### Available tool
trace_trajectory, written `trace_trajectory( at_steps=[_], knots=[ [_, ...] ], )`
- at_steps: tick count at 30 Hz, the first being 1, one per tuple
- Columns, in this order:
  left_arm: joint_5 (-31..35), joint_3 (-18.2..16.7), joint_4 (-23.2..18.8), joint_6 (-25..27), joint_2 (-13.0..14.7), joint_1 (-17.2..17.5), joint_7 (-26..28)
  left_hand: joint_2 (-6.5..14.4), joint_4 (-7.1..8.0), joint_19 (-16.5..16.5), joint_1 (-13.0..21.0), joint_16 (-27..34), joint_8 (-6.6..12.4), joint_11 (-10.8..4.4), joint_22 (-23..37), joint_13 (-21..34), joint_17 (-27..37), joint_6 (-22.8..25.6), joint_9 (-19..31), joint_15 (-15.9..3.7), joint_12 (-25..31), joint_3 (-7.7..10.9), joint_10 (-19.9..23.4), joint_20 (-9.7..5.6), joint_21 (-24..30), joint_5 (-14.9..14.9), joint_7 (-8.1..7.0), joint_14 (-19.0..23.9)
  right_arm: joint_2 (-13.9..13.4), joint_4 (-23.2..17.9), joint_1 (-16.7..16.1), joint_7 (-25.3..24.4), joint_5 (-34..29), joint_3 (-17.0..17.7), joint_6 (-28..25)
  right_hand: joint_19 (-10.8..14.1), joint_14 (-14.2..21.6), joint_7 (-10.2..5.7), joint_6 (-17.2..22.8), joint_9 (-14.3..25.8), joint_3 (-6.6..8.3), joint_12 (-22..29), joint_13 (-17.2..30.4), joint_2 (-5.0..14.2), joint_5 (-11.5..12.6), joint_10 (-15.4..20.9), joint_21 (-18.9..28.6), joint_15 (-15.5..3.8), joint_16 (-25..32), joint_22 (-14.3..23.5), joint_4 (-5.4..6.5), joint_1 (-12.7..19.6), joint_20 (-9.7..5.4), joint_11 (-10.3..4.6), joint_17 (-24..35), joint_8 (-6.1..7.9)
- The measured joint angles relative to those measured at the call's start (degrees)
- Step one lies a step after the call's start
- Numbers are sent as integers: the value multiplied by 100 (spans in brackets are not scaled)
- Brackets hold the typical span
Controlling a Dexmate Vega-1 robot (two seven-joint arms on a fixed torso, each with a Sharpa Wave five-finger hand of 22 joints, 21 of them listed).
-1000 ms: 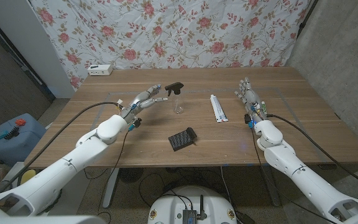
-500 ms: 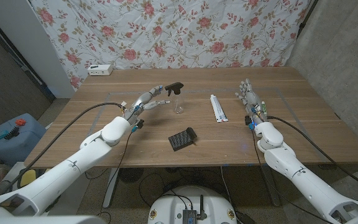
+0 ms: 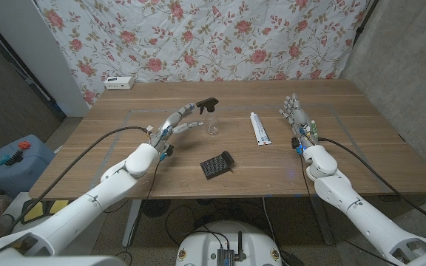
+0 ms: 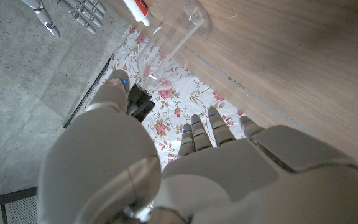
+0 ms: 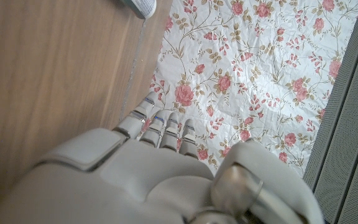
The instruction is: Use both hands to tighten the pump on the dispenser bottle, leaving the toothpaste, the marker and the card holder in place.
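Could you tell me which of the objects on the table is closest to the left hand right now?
The clear dispenser bottle with the black pump; the left hand reaches beside it, while toothpaste and card holder lie farther off.

I am stretching my left arm out over the table with my left hand [image 3: 177, 122] held open, fingers reaching forward and apart — while my right hand [image 3: 297, 117] is standing on its edge, fingers straight and together, gripping nothing.
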Motion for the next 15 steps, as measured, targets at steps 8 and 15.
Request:
trace_trajectory(
  at_steps=[8, 15],
  knots=[
    [62, 67, 256, -158, -140, -80, 61, 23, 16, 51, 23, 0, 0, -57, 0, 0, 0, 39, 0, 0, 0, -63, 59, -51, 28, 0, -20, 60, 14, -5, -31, -112, -75, 5, 49, -50, 124, 75, 108, 0, 44, 0, -1, 0, 0, 132, 0, -6, 3, 0, -4, 0, 9, 9, 1, 44],
    [111, 154, 538, -312, -269, -206, 66, 45, 23, 81, 45, 0, 0, -46, 0, 1, 1, 102, 0, -1, 0, -118, 107, -82, 27, 0, -22, 100, 14, -40, -69, -130, -81, 12, 58, -108, 123, 95, 129, 0, 48, 0, 0, 0, 0, 131, -8, -5, 3, 0, 1, 1, 8, 9, 1, 44]
  ],
)
